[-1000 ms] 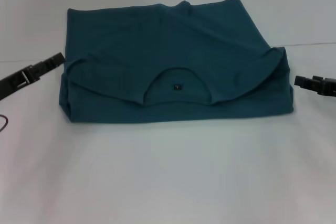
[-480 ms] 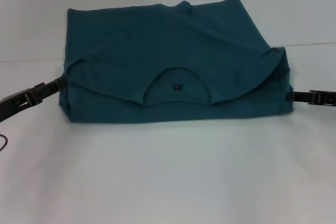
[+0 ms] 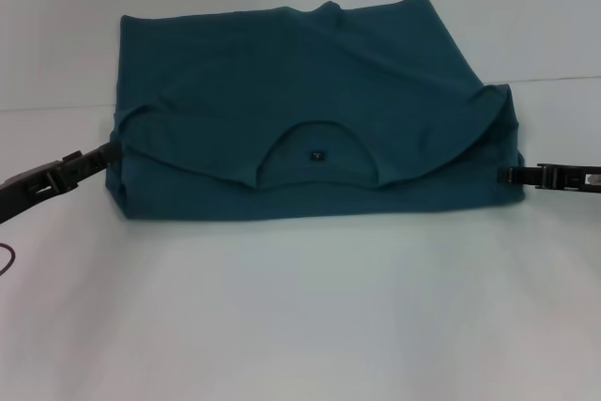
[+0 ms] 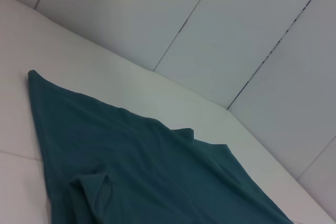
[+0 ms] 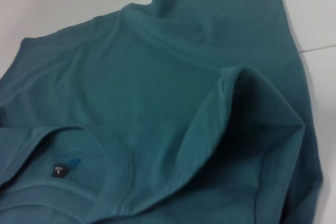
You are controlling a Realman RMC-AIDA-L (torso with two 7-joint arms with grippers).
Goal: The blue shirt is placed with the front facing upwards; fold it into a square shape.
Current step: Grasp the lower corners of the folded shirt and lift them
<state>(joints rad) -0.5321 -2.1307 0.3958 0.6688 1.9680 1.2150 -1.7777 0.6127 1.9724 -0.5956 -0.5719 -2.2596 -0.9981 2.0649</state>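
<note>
The blue shirt [image 3: 310, 129] lies part-folded mid-table, neck tag [image 3: 318, 154] up, left gripper [image 3: 105, 151] and right gripper [image 3: 507, 174] at its opposite side edges, finger state unreadable — the next fold looks imminent, needing firm edge pinches first.

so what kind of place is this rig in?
Likely a lab or test cell, not a home: a plain white table, a bare panelled wall, and only the blue shirt laid out, with the left gripper and right gripper at its sides.
</note>
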